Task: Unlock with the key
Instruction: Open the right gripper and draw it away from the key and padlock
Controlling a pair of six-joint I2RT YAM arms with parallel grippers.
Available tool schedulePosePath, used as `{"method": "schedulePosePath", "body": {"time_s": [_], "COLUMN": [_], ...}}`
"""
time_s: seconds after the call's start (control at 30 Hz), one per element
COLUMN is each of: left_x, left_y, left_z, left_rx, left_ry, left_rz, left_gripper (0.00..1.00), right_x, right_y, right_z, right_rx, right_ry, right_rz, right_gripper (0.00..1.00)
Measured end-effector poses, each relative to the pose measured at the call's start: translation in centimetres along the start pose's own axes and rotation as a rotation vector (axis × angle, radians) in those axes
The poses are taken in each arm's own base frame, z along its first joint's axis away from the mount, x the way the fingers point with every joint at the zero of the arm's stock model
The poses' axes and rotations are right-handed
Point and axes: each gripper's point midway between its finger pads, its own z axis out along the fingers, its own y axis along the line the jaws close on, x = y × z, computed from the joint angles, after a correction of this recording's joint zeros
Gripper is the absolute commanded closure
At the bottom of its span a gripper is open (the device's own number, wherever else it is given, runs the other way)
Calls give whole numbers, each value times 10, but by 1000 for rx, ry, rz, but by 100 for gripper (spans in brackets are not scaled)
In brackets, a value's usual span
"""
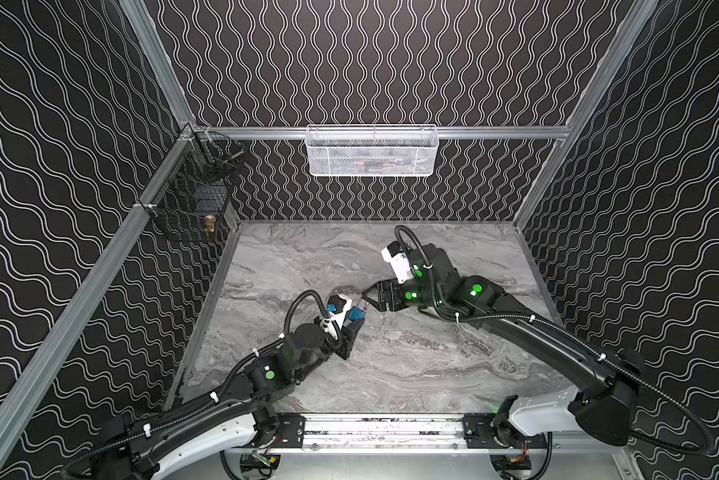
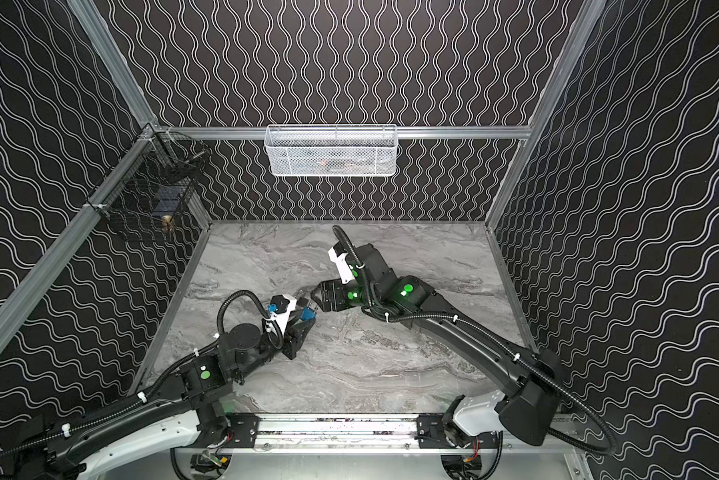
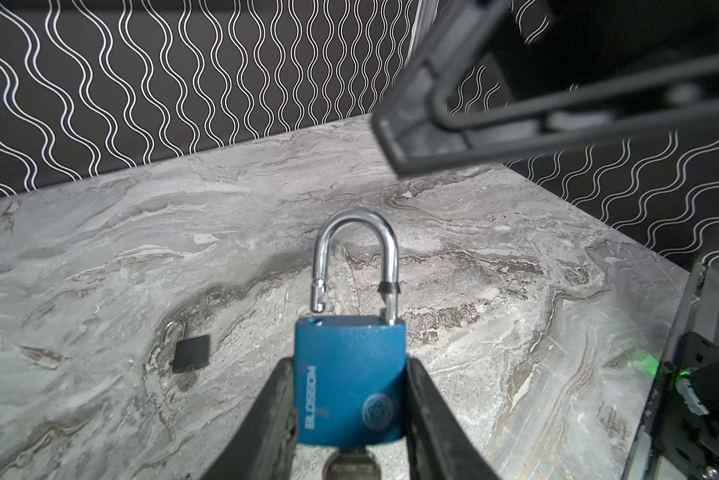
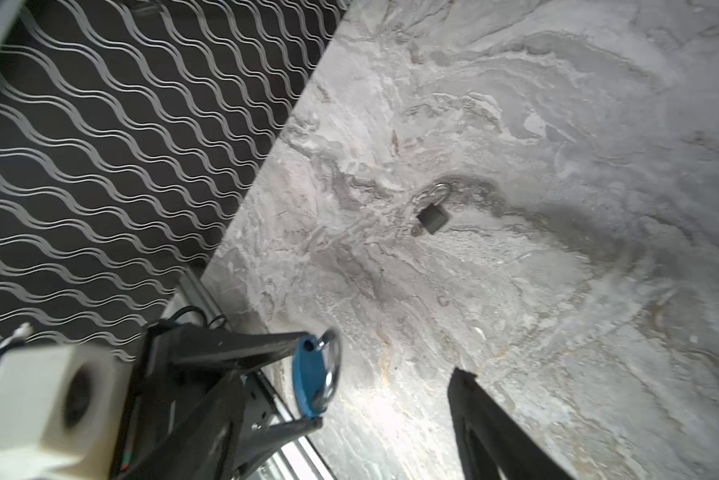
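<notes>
Already done: the unlocking was judged complete, since the blue padlock point(image 3: 349, 399) was seen with its shackle point(image 3: 355, 249) open, one leg clear of the body and the other seated in it.
Left to do: little was judged to be left; perhaps the key point(image 3: 351, 465) was to be drawn out or the padlock set down, but nothing in view settled that.
Counter point(image 1: 432, 365): grey marbled stone was shown; the blue padlock appeared to be held clear of it, near the middle.
Right arm point(image 1: 536, 336): it was reached in from the right, the forearm high over the counter and the wrist turned toward the padlock.
Left arm point(image 1: 233, 399): it was stretched from the front left, the wrist brought toward the middle.
Right hand point(image 1: 366, 301): its fingers were spread and nothing was held between them; the tips were placed just beside the padlock, and contact could not be told.
Left hand point(image 3: 348, 363): the padlock's body was pinched by its two narrow sides, the shackle pointed away from the wrist.
Black padlock point(image 3: 191, 353): a smaller one was laid on the counter, well apart; its shackle was too small to be judged.
Key: only its bow was seen, under the blue body between the fingers, apparently seated in the underside.
</notes>
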Motion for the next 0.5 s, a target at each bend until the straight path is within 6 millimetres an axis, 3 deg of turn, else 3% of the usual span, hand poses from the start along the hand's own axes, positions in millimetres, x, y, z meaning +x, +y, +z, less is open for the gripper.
{"method": "schedulePosePath", "body": {"time_s": [0.5], "left_x": [-2], "left_y": [1], "left_z": [-2], "left_rx": [0], "left_ry": [-44], "left_rz": [44], "left_gripper": [100], "right_x": [-2], "right_y": [-26], "right_z": [31], "right_rx": [140], "right_ry": [129], "right_rz": [-45], "right_gripper": [20]}}
